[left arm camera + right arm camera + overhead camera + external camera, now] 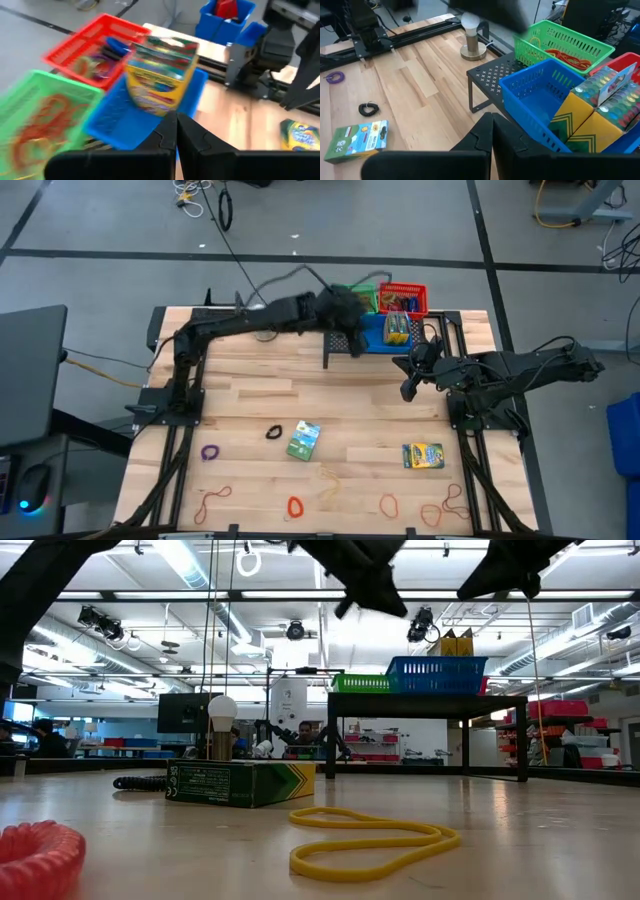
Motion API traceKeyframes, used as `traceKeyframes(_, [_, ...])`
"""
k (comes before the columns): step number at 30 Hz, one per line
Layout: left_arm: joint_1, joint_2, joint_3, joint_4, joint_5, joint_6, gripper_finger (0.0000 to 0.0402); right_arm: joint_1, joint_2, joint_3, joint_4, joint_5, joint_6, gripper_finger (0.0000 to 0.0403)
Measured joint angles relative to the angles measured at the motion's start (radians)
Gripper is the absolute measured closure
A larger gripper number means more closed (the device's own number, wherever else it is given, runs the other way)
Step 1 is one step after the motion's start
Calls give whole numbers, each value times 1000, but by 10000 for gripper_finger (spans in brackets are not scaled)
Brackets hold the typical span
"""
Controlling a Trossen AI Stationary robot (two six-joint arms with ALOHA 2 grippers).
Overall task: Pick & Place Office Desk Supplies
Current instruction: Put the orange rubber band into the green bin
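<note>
L gripper (352,330) pressed together, empty, above the baskets on the mesh rack (340,345); R gripper (410,385) also pinched shut on nothing, just off the rack.

Done so far: crayon boxes (600,112) upright in blue basket (535,95), rubber bands (567,56) in green basket (570,40), misc in red basket (90,45). Left on table: green crayon box (303,440), yellow crayon box (423,455), purple loop (209,451), black loop (274,433), several bands along near edge. Approx half to go.

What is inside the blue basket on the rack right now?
The blue basket holds upright crayon boxes, yellow and green, leaning at one end. The basket floor beneath them is hidden; the visible rest looks bare.
</note>
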Motion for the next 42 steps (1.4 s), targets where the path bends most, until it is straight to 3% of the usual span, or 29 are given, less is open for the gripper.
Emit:
traceKeyframes(7, [-74, 4, -264, 336, 13, -69, 398, 1, 0, 0, -10, -3, 4, 394])
traceKeyframes(14, [-122, -46, -483, 492, 24, -156, 397, 1, 0, 0, -12, -95, 4, 394])
traceKeyframes(18, [-140, -118, -634, 651, 29, -161, 397, 1, 7, 1, -16, -160, 37, 394])
traceKeyframes(28, [-152, -407, -1074, 995, 72, -158, 396, 33, 125, 1, -21, -190, 109, 393])
traceKeyframes(32, [-165, -513, -1238, 1102, 74, -166, 396, 58, 196, 14, -38, -240, 141, 372])
traceKeyframes(38, [-174, -602, -1400, 1108, 52, -208, 395, 101, 298, 66, -72, -272, 219, 325])
traceKeyframes(42, [-218, -604, -1508, 1310, 32, -183, 397, 110, 363, 113, -129, -329, 302, 303])
